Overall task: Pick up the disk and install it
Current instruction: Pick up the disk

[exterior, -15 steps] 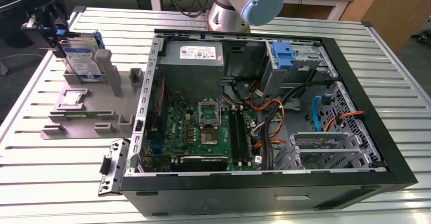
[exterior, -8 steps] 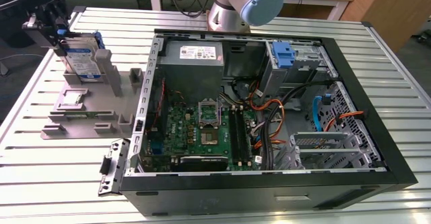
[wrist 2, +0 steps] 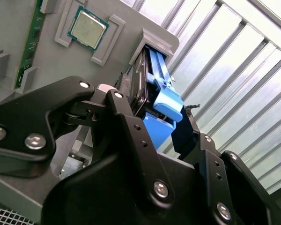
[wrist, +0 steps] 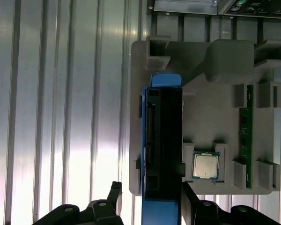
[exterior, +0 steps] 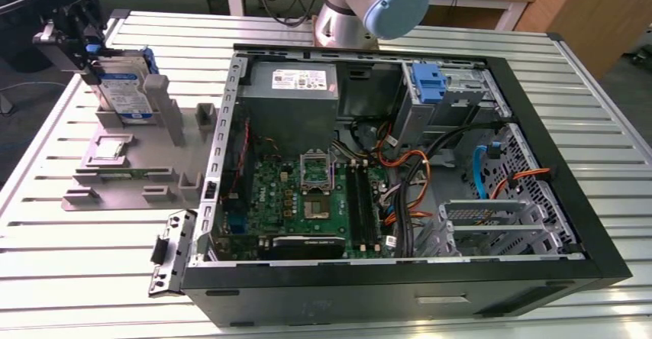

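The disk (exterior: 124,87) stands on edge in a slot of the grey fixture (exterior: 143,144), at the exterior view's far left: silver, with a white-and-blue label and a blue carrier rail. My gripper (exterior: 84,47) is at its upper end. In the first wrist view the disk (wrist: 163,140) shows edge-on, and the gripper (wrist: 150,187) straddles it, half open: one fingertip (wrist: 186,187) lies against the disk, the other (wrist: 114,186) stands a little clear. In the second wrist view the black fingers (wrist 2: 124,103) flank the blue carrier of the disk (wrist 2: 164,98).
The fixture also holds a small square silver chip (wrist: 205,165) and a green memory stick (wrist: 245,136). The open computer case (exterior: 570,224) lies to the exterior view's right, with a blue-fronted drive bay (exterior: 430,87) at its back. Everything rests on a ribbed metal table (exterior: 61,278).
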Action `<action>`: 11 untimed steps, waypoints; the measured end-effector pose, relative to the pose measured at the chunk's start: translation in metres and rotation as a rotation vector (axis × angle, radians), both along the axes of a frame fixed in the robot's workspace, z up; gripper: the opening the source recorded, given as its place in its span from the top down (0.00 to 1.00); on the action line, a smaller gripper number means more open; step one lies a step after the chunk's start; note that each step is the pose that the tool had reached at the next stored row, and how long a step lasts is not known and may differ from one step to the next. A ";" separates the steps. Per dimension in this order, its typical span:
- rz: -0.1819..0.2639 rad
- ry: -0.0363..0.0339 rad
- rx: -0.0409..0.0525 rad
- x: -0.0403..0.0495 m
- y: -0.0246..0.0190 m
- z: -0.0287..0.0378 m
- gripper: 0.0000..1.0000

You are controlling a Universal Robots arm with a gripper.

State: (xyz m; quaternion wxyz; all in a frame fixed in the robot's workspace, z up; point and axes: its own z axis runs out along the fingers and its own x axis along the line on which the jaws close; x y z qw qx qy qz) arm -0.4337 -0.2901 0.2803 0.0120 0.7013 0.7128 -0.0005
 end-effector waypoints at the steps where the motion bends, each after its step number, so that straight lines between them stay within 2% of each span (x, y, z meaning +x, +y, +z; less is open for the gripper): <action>1: 0.000 0.0000 0.0000 0.0000 0.0000 0.0000 0.40; 4: -0.001 0.0005 0.0000 0.0000 0.0000 -0.0001 0.40; 5: -0.001 0.0031 0.0000 0.0001 0.0001 -0.0001 0.40; 8: -0.001 0.0241 0.0001 0.0008 0.0000 0.0000 0.40; 11: -0.001 0.0241 0.0000 0.0007 0.0000 0.0001 0.40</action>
